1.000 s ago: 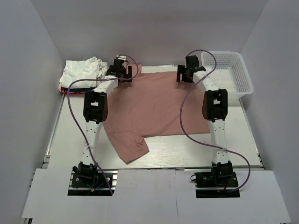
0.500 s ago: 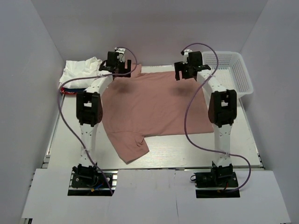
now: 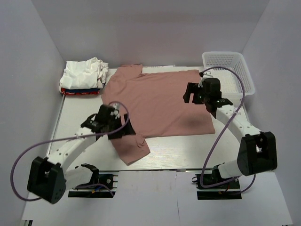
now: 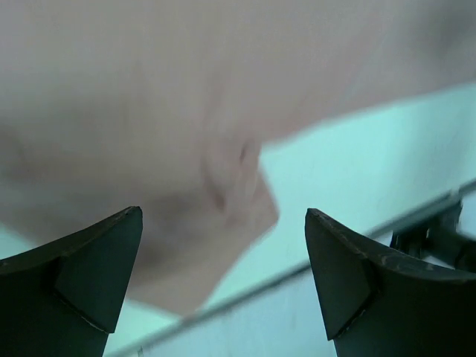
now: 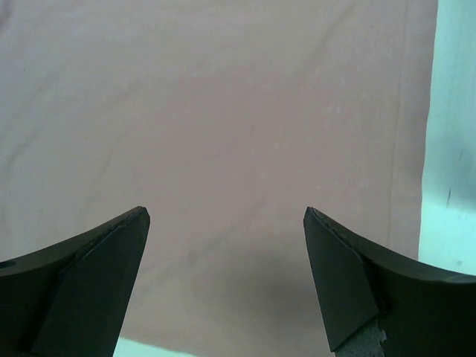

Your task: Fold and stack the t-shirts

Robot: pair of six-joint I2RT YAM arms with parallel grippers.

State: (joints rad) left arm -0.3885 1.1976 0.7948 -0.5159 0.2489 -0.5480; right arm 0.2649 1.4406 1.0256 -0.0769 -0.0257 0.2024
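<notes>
Progress: pink t-shirt (image 3: 160, 103) lies flat in middle of surface (image 3: 197, 150), unfolded, print not showing. Pile (image 3: 82, 77) of white shirts over a red one sits at far left corner. I judge those done, pink one left to fold and add. Its long axis runs left-right: sleeves at left end, hem at right. Left pincer (image 3: 123, 128) spread above near sleeve, right pincer (image 3: 189, 95) spread above right part. Neither pinching cloth.

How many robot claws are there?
2. The left gripper hovers open over the near sleeve of the pink t-shirt. The right gripper hovers open over its right side, near the white basket. None seem hidden.
</notes>
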